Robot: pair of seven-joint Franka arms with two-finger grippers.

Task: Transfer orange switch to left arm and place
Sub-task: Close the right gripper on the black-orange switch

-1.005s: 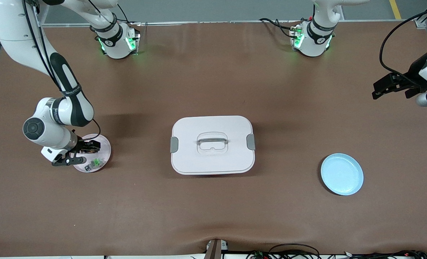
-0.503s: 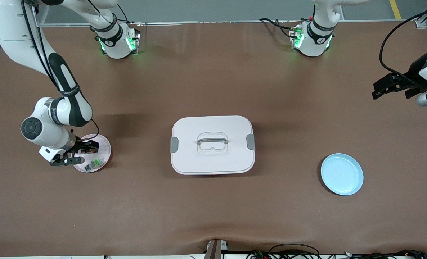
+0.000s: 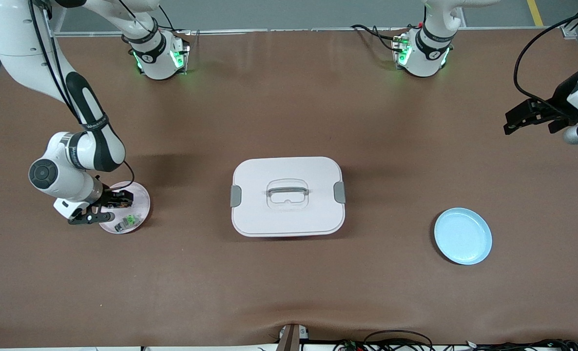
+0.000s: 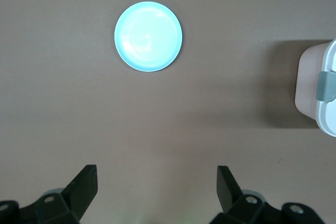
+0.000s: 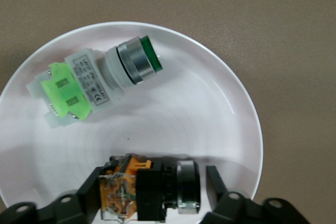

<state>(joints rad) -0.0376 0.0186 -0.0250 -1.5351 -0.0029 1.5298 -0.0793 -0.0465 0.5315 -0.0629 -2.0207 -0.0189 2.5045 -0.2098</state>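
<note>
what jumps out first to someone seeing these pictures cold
The big white box with grey latches sits mid-table, splitting the scene. Toward the right arm's end, the right gripper is down at a pinkish-white plate, its fingers either side of the orange switch, with a green switch beside it on the plate. The left gripper waits open above bare table, the empty blue plate lying toward its end.

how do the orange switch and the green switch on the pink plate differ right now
The orange switch has a black body with orange parts; the green switch has a pale body, a green block and a green cap. The orange switch sits between the right tool's fingers; the green switch lies free, apart from them. Both lie on their sides in the pink plate.
</note>
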